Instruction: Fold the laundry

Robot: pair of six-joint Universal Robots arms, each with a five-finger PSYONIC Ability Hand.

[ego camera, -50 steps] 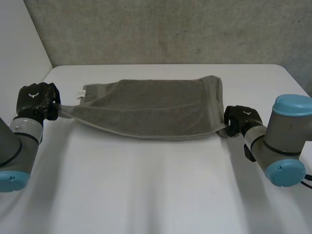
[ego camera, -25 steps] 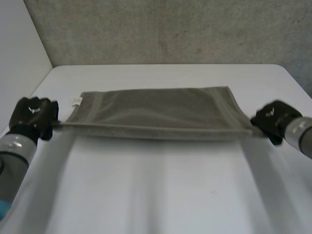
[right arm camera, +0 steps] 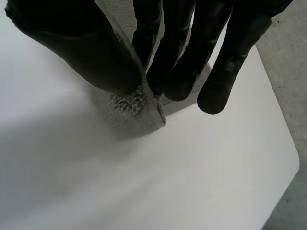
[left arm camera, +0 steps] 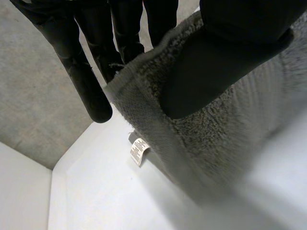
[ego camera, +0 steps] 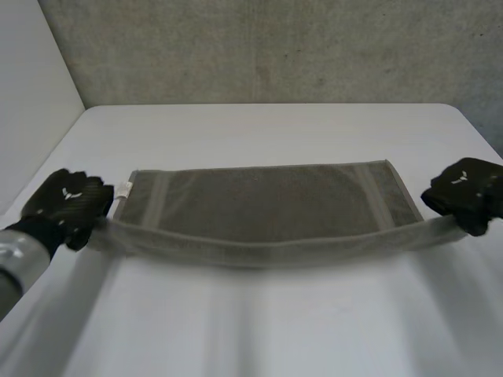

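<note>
A grey towel (ego camera: 267, 204) lies spread out across the white table (ego camera: 259, 314), its near edge lifted and stretched between my two hands. My left hand (ego camera: 67, 200) pinches the towel's near left corner; in the left wrist view the thumb (left arm camera: 216, 62) presses the pile (left arm camera: 225, 124) against the fingers (left arm camera: 86, 81). My right hand (ego camera: 465, 192) pinches the near right corner; in the right wrist view the corner (right arm camera: 136, 112) sits between thumb (right arm camera: 72, 48) and fingers (right arm camera: 187, 57). A white label (ego camera: 126, 186) sticks out at the towel's left end, also seen below my left hand (left arm camera: 139, 151).
A grey wall (ego camera: 267, 47) stands behind the table's far edge. The table's rounded right corner (right arm camera: 292, 163) shows beyond my right hand. Bare tabletop lies in front of the towel.
The left hand has moved towards the near side and the right hand outward to the right, pulling the towel taut. The slanted, sagging cloth has become a straight, wide band.
</note>
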